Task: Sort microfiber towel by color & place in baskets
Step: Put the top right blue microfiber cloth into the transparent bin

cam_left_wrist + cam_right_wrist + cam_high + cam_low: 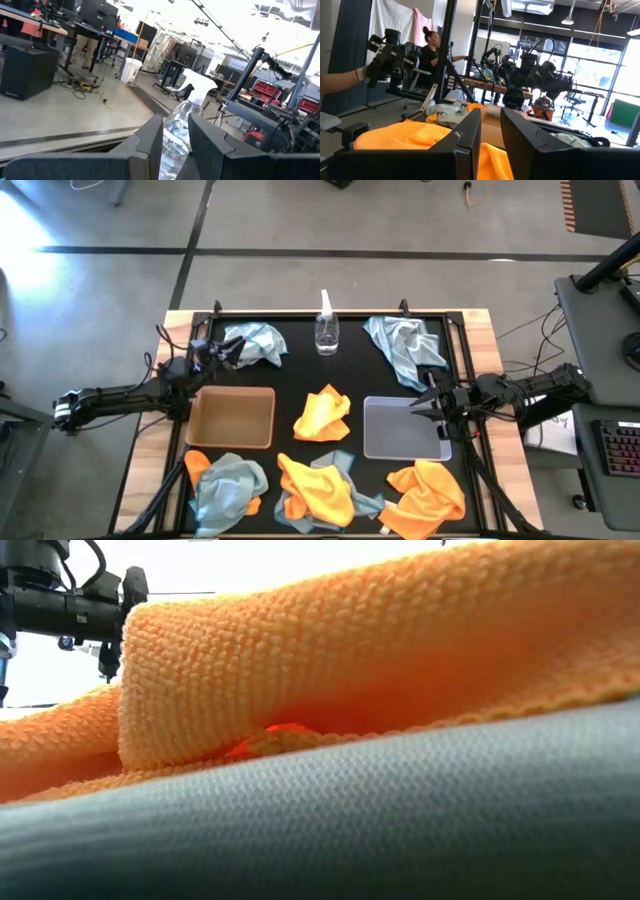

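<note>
2 dark, cable-draped jointed arms
</note>
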Robot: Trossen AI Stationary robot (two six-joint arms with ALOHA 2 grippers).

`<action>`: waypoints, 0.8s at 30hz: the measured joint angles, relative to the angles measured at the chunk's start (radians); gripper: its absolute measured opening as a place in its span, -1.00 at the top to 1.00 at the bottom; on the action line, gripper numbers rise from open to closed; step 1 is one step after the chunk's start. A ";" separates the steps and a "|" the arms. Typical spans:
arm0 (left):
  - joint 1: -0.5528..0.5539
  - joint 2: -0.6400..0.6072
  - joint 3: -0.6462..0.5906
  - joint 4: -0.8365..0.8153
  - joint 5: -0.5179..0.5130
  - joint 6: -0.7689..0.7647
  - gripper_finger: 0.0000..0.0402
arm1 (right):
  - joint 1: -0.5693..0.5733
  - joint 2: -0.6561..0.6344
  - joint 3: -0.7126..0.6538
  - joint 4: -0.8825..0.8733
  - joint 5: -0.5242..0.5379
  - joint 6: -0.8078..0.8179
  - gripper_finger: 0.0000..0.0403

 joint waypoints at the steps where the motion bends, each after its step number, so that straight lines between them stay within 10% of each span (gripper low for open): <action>1: 0.000 0.000 0.000 -0.003 0.000 0.002 0.61 | 0.000 0.000 0.000 0.000 0.000 0.000 0.66; 24: 0.000 0.000 0.000 -0.001 0.000 -0.071 0.61 | 0.000 0.000 0.000 0.007 0.125 0.040 0.66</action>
